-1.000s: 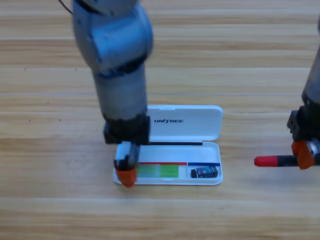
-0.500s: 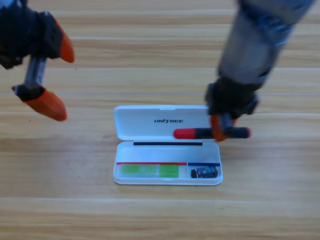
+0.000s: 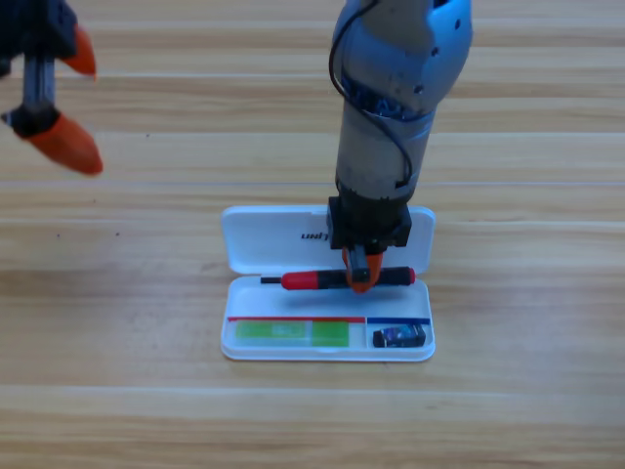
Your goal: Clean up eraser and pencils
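The open white case lies at the table's middle. Its lower tray holds the light green flat block at the left and the small black and blue eraser at the right. The black pencil with red cap lies level over the tray's upper edge, and my right gripper points down on it, shut on its barrel. At the upper left corner my left gripper waits, open and holding nothing.
The right arm reaches down from the top edge and covers part of the case's lid. Wooden table runs around the case on all sides.
The right gripper carried the black pencil left and down, from over the lid's right end to the tray's upper edge. The left gripper rose from low over the case's left end up into the corner.
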Robot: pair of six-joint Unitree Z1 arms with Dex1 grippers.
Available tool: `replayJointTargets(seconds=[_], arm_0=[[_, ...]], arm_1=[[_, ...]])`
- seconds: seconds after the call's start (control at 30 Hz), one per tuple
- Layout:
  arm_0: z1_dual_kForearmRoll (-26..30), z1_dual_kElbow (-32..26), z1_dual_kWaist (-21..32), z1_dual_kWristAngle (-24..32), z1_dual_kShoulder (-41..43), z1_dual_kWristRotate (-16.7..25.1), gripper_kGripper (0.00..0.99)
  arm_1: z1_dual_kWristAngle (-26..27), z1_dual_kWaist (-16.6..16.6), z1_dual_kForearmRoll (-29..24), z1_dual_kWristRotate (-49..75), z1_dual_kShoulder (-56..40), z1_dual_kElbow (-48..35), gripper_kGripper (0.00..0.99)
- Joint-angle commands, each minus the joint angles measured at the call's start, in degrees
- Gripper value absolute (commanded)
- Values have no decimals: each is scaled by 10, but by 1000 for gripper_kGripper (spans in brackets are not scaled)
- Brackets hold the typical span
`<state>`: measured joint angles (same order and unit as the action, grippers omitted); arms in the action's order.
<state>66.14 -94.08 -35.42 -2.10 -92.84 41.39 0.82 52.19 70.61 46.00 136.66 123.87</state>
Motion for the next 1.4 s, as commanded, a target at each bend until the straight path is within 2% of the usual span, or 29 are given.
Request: replayJointTargets(seconds=[0.03,0.4,0.47,0.6,0.63,0.67,0.77,0.87,1.07,1.17,1.27,1.4], arm_0=[[-8,-4,52,6,-7,10,990],[-14,14,53,6,-8,17,990],[-14,14,53,6,-8,19,990],[-14,17,53,6,-8,21,990],[-15,17,53,7,-8,21,990],[-15,18,53,7,-8,21,990],[-15,21,53,7,-8,22,990],[-17,26,53,7,-8,23,990],[-24,29,53,9,-8,22,990],[-29,22,53,9,-8,22,990],[-38,6,69,18,-7,19,990],[-87,-10,123,45,-8,18,990]], arm_1=[[-3,20,15,-7,34,2,0],[-3,23,17,-19,33,2,0],[-3,26,21,-21,31,2,256],[-3,31,28,-26,26,2,669],[-3,31,29,-28,25,2,756],[-3,33,31,-28,23,2,778],[6,39,44,-28,10,-1,779],[45,51,56,-28,-37,-28,779],[109,78,57,-34,-213,-115,819],[134,78,55,-37,-307,-160,821],[141,73,17,-60,-404,-233,848],[161,35,-103,-116,-518,-360,864]])
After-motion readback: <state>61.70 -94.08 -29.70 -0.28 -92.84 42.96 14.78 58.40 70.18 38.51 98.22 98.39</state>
